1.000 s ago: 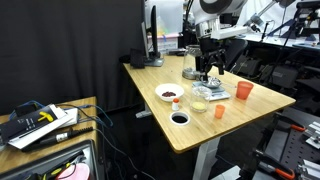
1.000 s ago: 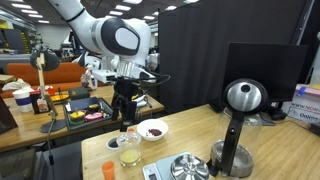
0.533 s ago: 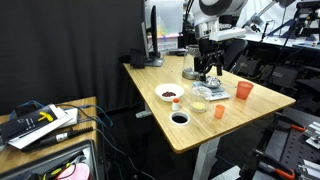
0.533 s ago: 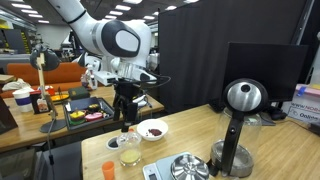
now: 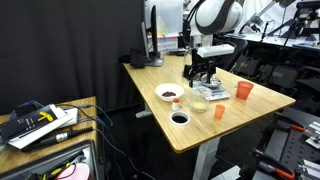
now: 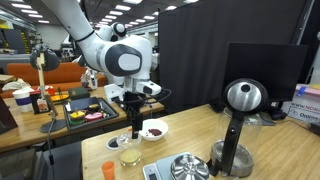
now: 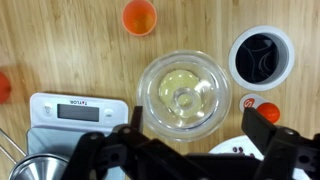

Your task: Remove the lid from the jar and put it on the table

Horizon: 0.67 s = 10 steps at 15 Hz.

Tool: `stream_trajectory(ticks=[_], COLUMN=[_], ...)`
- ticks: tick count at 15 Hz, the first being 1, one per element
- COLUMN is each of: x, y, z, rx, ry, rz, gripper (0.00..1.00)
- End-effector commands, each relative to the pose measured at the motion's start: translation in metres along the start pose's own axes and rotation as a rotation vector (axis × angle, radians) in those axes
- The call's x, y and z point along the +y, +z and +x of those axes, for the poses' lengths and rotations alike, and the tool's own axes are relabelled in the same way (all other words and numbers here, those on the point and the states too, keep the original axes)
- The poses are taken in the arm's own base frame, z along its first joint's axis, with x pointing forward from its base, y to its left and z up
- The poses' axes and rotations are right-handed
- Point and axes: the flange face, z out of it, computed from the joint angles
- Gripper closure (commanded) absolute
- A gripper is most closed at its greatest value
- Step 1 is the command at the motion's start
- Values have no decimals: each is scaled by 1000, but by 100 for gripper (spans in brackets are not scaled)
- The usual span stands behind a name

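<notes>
Hovering above the jar (image 7: 146,90) on the table (image 7: 60,40), our claw (image 6: 135,127) hangs spread wide and empty. The lid (image 7: 183,97) sits on the jar. We judge it best to centre over the jar, descend straight and close gently, clear of the scale (image 7: 70,108) beside the jar.

— What is the counter (image 7: 60,50) made of?
— Light wood. It's smooth, with a fine grain and a soft satin finish.
— And the scale (image 7: 77,110)?
— White matt plastic. The metal bowl (image 7: 25,170) on top of it is shiny and polished.
— The round vessel (image 7: 183,95)?
— Clear and glossy, glass by its look, with glints on the rim. The orange cup (image 7: 139,17) looks like smooth plastic, the white bowl (image 7: 262,57) is shiny, and the pincer (image 7: 195,138) is matt black.
</notes>
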Motion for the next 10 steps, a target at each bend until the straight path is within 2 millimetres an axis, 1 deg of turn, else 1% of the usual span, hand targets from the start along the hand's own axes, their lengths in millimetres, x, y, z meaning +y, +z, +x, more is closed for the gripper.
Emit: stream_trajectory(ticks=[1,5,10], x=[2,4,3], y=[3,2,7], z=[1,3,-2], rx=[23,24,-1], ry=[55,82,83], rz=[16,16,15], gripper=[0,0,0])
